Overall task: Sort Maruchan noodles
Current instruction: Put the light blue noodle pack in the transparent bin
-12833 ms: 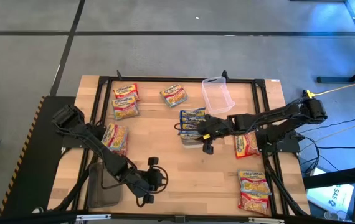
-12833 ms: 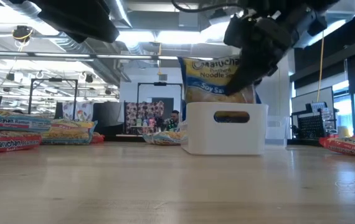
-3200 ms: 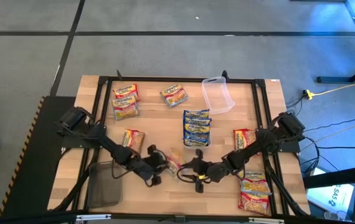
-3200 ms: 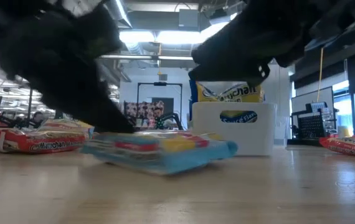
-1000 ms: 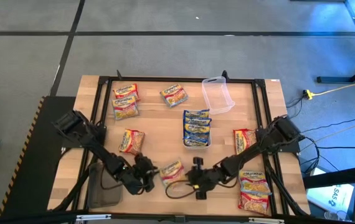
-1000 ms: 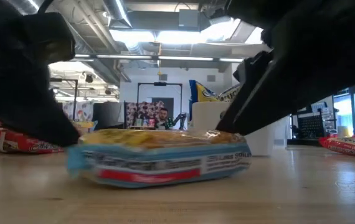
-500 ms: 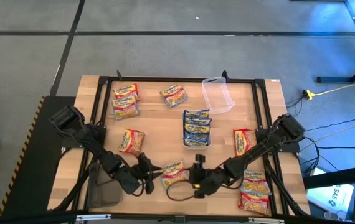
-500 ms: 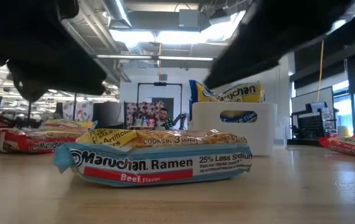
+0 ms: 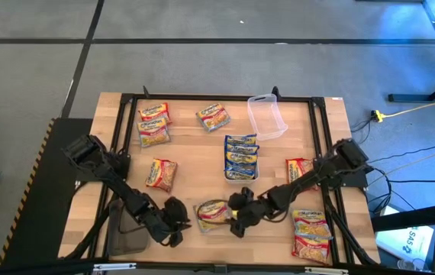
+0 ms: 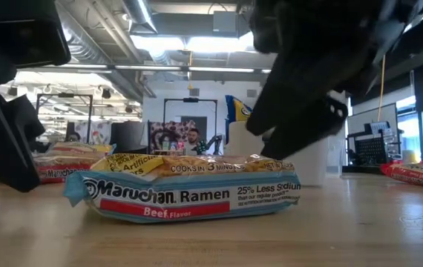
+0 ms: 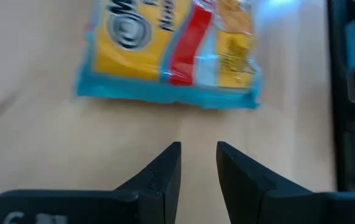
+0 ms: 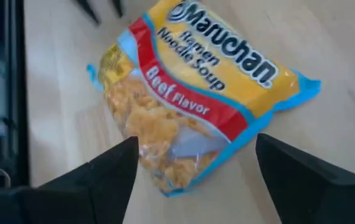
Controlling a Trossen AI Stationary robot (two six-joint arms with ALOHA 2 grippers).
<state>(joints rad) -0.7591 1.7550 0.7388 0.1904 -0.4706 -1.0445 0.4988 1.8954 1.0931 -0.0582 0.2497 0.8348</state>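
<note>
A blue-edged Maruchan noodles packet with a red "Beef Flavor" band (image 9: pixel 213 211) (image 10: pixel 185 194) lies flat on the wood near the table's front middle. My left gripper (image 9: pixel 176 222) (image 11: pixel 198 147) stands just left of it with a narrow gap between its fingers and nothing in that gap. My right gripper (image 9: pixel 238 213) (image 12: pixel 196 146) is wide open at the packet's right end (image 12: pixel 177 174), a finger on either side of it and clear of it. A white tray (image 9: pixel 252 174) farther back holds blue packets (image 9: pixel 240 153).
Loose packets lie at the far left (image 9: pixel 153 124), far middle (image 9: pixel 213 117), left (image 9: pixel 162 173), right (image 9: pixel 300 174) and near right (image 9: pixel 311 233). A clear tub (image 9: pixel 267 116) stands at the back. A dark mesh tray (image 9: pixel 126 228) sits at the near left corner.
The beef packet, tipped and moving a second ago, has come to rest flat on the table and lies still. My right gripper has rolled about its own axis and shifted a little toward the far edge beside the packet's right end.
</note>
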